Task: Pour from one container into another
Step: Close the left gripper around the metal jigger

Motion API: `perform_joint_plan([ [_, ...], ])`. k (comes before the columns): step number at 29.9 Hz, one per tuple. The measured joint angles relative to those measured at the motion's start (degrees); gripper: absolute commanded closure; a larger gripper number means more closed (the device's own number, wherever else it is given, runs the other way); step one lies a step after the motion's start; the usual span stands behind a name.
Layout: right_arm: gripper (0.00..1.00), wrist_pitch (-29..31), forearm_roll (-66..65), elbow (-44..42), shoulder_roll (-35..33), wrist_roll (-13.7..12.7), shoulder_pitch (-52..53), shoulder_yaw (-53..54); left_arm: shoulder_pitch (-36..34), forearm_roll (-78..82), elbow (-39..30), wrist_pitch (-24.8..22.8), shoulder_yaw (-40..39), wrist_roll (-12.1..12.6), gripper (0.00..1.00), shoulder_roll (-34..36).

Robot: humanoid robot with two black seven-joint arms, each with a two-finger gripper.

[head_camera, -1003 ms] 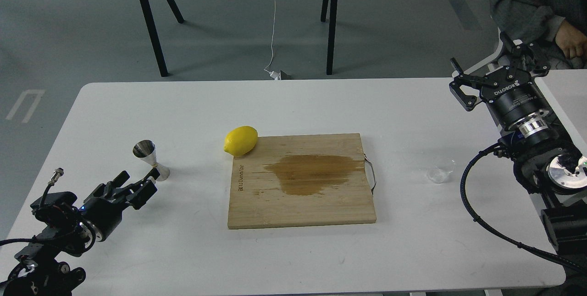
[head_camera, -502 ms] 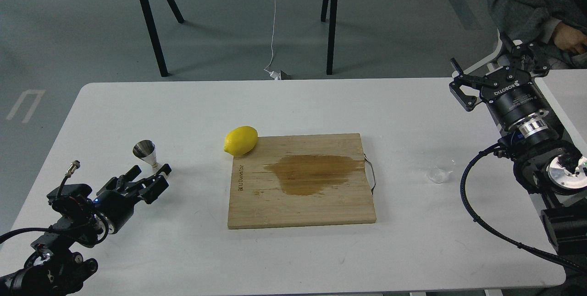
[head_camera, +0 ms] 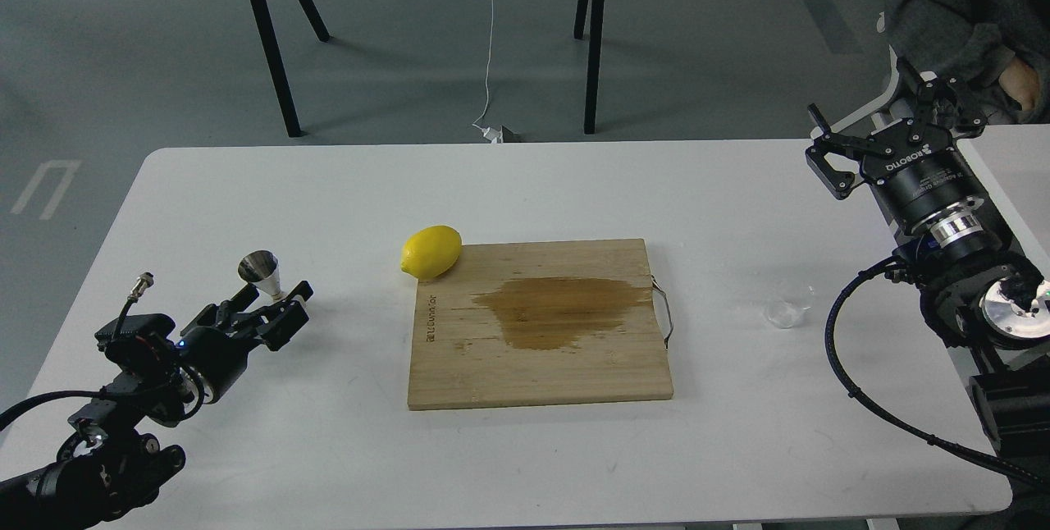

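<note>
Left gripper [head_camera: 275, 312]: fingers parted around jigger [head_camera: 261, 271] base at 9 o'clock, grasp unconfirmed. Right gripper [head_camera: 869, 148]: spread wide, empty, at 3 o'clock. Clear cup [head_camera: 783, 312] untouched on tabletop [head_camera: 525, 185] (4 o'clock). Pouring not begun.

The left gripper [head_camera: 275, 308] advances up and to the right across the desk [head_camera: 525, 194] over the three frames, from a position below and left of the jigger [head_camera: 261, 273] to one directly at it. The jigger's lower cone, fully visible one second ago, is now hidden behind the gripper's fingers [head_camera: 289, 322]; only the upper cone remains exposed. The left arm's wrist and cable connector [head_camera: 144, 278] shift right and upward with it. At the upper right, the seated person's hand [head_camera: 1024, 80] withdraws toward the frame edge.
</note>
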Motion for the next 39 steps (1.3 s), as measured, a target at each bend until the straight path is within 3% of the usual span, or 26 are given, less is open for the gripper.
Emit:
perform_joint_plan([
  [14,0.01,0.0,0.0,0.0,0.1,0.0,0.0,-0.1,-2.5,0.0,4.6,-0.3,0.1,0.0,0.08,-3.5],
  [18,0.01,0.0,0.0,0.0,0.1,0.0,0.0,-0.1,-2.6,0.2,4.9,-0.3,0.1,0.0,0.19,-3.7],
  [21,0.01,0.0,0.0,0.0,0.1,0.0,0.0,-0.2,-2.8,0.4,5.5,-0.3,0.1,0.0,0.37,-3.9],
  [33,0.01,0.0,0.0,0.0,0.1,0.0,0.0,-0.1,-4.2,0.2,10.2,0.4,4.0,0.0,0.62,-5.9],
  [39,0.01,0.0,0.0,0.1,0.1,0.0,0.0,-0.2,-4.6,0.3,11.0,0.5,4.2,0.0,0.71,-6.0],
])
